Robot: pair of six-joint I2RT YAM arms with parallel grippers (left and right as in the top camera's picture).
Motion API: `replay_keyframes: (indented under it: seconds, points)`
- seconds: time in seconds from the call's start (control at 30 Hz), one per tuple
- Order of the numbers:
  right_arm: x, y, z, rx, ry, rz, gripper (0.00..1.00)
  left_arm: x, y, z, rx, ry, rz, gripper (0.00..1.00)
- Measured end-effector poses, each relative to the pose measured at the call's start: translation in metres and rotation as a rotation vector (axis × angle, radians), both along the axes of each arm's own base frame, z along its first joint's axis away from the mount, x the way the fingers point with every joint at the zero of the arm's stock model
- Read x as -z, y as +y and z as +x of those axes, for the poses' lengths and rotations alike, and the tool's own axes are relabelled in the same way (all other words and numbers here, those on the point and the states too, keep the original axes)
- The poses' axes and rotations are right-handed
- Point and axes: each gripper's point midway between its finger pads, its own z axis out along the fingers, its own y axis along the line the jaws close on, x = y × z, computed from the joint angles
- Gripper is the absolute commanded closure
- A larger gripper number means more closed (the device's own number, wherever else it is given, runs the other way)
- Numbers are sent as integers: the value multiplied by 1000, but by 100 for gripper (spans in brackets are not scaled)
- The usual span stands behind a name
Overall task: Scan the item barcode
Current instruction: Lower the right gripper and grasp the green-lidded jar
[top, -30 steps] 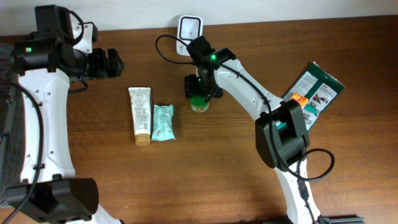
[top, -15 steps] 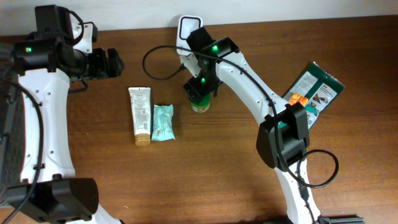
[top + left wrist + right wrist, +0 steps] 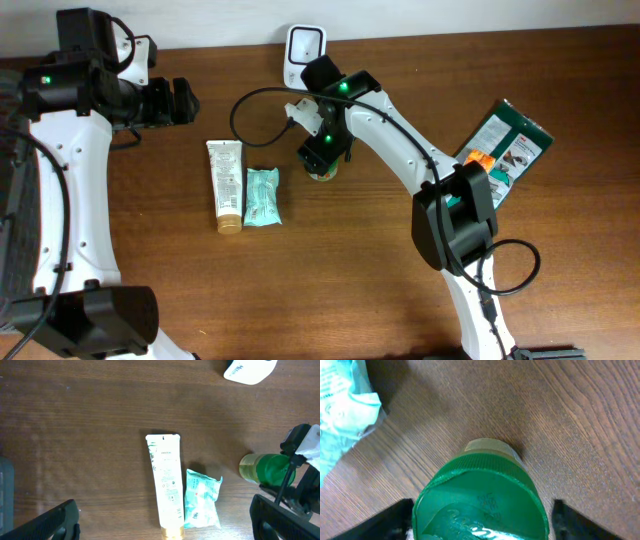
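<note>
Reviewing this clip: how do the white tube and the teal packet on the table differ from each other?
The tube is white with a gold cap at one end; the packet is teal all over. The tube is clearly longer than the packet. The tube looks smooth and straight-sided, while the packet is a soft, crinkled wrapper. Both lie flat on the table, side by side and pointing the same way.

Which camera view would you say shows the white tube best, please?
The left wrist view: the white tube lies there almost whole, large enough to show its printed label. The overhead view shows it whole, but small. The right wrist view does not show it.
</note>
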Motion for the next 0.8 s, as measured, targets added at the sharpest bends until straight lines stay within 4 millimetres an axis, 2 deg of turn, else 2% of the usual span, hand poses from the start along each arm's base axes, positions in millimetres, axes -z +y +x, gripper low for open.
replay_keyframes:
  seconds: [0.13,0.33,0.53,0.63,0.7,0.8]
  points:
    - [-1,-3,4,41,1,11,43,0,0,0,0,0,0,1]
    - [-1,-15,13,233,36,35,43,0,0,0,0,0,0,1]
    - [-2,-46,23,641,90,9,44,0,0,0,0,0,0,1]
    - [-1,-56,25,775,79,-18,42,0,0,0,0,0,0,1]
    - [-1,-57,26,802,79,-19,30,0,0,0,0,0,0,1]
    - [-1,-60,26,827,74,-30,25,0,0,0,0,0,0,1]
